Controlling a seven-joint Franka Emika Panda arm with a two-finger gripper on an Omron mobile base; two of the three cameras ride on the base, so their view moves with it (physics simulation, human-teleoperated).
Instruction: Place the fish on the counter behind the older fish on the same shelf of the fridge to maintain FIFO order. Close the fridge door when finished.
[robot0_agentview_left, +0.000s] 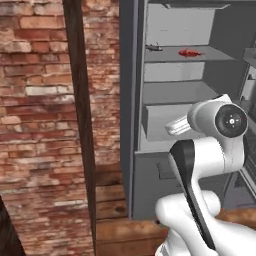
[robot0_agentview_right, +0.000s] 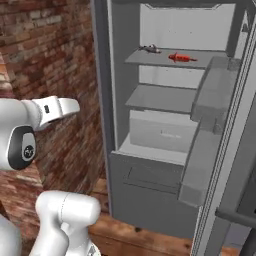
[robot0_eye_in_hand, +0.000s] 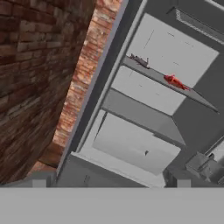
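1. Tall matte grey fridge (robot0_agentview_right: 150, 190), its door (robot0_agentview_right: 235, 165) swung wide open.
2. Thin pale grey shelf (robot0_agentview_left: 200, 56) carrying the slender dark grey-brown fish (robot0_agentview_left: 153, 48) at its left end, well apart from the flat bright red fish (robot0_agentview_left: 190, 53).
3. Robot jaws fully spread, holding nothing, back from the fridge.

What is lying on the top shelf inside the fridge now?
On the shelf lie two fish: the dark fish to the left and the red fish to the right. Nothing covers them.

pale grey shelf (robot0_agentview_left: 200, 56), red fish (robot0_agentview_left: 190, 52), dark fish (robot0_agentview_left: 154, 48) at left
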